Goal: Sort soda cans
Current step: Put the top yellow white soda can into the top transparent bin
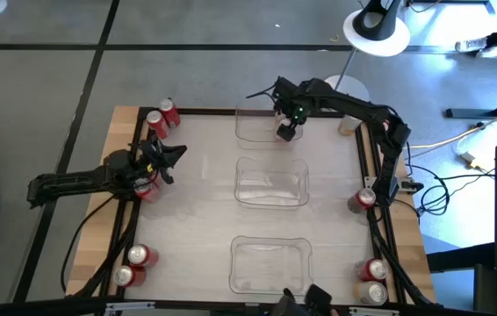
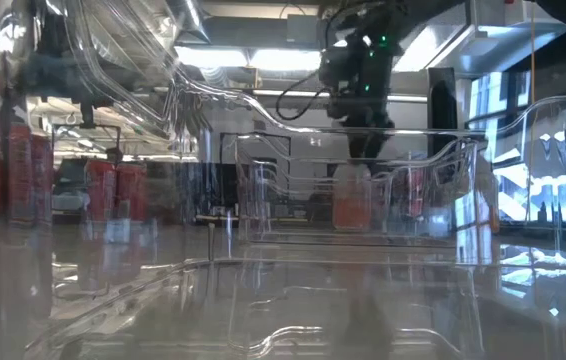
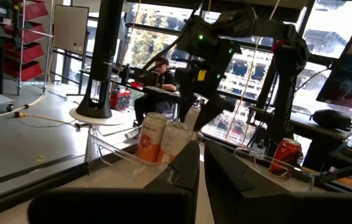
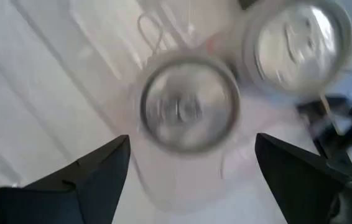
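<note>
Two soda cans stand upright in the far clear tray (image 1: 262, 125): an orange one (image 3: 149, 137) and a pale one (image 3: 175, 142). Their silver tops (image 4: 188, 109) (image 4: 297, 43) show in the right wrist view. My right gripper (image 4: 191, 143) hovers open above the nearer top, pointing down, a finger on either side, touching nothing. In the high view this gripper (image 1: 287, 132) hides the farther can and part of the nearer one. My left gripper (image 1: 176, 156) waits shut at the table's left edge, holding nothing.
Two more clear trays lie at the middle (image 1: 270, 183) and near edge (image 1: 270, 263). Red cans stand at the far left corner (image 1: 162, 118), under the left arm (image 1: 147, 189), near left (image 1: 134, 263), at the right edge (image 1: 367, 197) and near right (image 1: 373, 279).
</note>
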### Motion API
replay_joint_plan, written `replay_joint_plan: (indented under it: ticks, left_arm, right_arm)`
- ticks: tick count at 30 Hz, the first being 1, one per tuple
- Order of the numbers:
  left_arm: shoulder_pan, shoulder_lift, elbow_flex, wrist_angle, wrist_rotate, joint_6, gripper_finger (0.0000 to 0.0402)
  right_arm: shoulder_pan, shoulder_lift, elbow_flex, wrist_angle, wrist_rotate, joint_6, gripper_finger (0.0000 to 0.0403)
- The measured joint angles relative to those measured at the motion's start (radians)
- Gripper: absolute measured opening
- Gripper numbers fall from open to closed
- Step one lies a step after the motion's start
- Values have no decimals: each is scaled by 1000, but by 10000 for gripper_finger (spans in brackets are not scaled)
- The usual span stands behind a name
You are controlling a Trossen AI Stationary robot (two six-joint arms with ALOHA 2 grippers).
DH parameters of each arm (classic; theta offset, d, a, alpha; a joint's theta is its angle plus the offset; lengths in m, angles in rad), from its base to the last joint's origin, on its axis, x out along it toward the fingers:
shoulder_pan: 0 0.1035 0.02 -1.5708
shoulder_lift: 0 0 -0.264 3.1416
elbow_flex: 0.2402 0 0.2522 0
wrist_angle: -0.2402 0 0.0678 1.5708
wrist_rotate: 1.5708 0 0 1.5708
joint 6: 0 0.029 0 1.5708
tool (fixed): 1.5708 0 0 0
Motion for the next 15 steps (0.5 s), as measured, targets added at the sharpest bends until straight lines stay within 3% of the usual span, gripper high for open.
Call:
replay_joint_plan:
  ticks: [8,15]
  left_arm:
    - [-2,0,0,-3,0,2,17]
    - [-2,0,0,-19,0,2,17]
  right_arm:
    - [-24,-128,65,-198,76,30,344]
    - [-158,-230,64,-297,131,87,344]
